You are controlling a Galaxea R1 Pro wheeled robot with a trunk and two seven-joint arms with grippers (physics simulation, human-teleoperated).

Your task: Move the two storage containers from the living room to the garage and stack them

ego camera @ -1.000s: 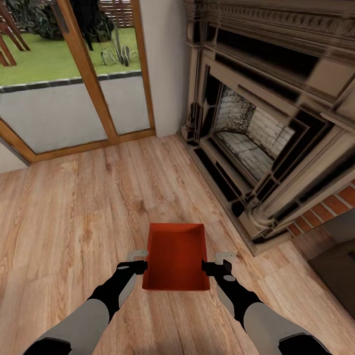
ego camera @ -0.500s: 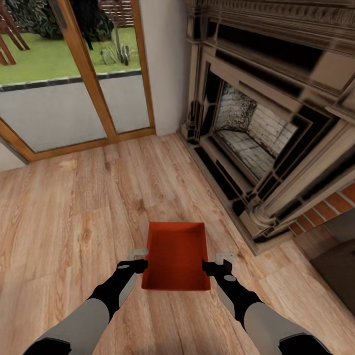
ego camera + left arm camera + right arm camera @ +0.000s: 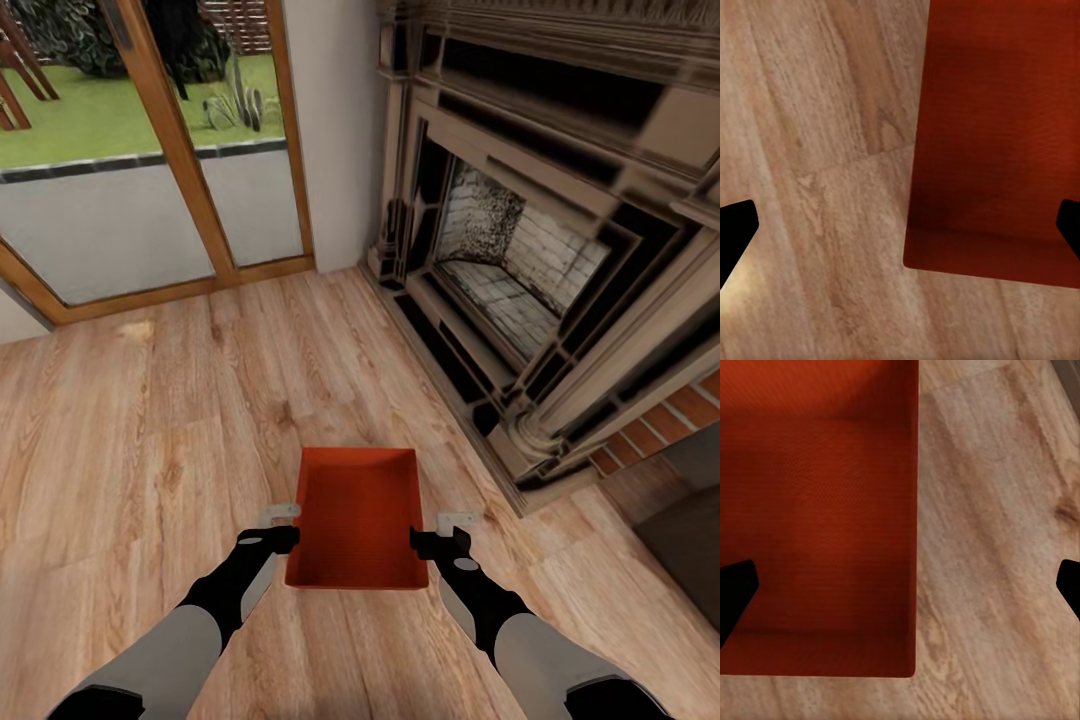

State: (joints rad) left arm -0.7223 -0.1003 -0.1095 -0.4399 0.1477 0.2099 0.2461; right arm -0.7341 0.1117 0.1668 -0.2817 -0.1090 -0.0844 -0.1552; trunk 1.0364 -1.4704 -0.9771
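One orange-red storage container [image 3: 358,520] lies on the light wood-plank floor of the living room, open side up and nothing in it. My left gripper [image 3: 281,528] hangs over its left wall and my right gripper [image 3: 440,530] over its right wall. In the left wrist view the container [image 3: 997,142] has its wall running between the wide-apart fingertips [image 3: 733,229] of that gripper [image 3: 900,225]. The right wrist view shows the same: the container [image 3: 817,517] with its wall between the spread fingers of the right gripper [image 3: 900,585]. Both grippers are open and no finger touches a wall.
A large fireplace [image 3: 520,270] with a stepped surround stands close at the right, with red brick [image 3: 690,405] beside it. Wood-framed glass doors [image 3: 150,170] fill the far left wall. Open plank floor [image 3: 140,420] stretches left of the container.
The whole view has drifted slightly, so the camera moved. The arms and grippers keep their places in the view, but the container looks slightly larger as the grippers come down closer to it.
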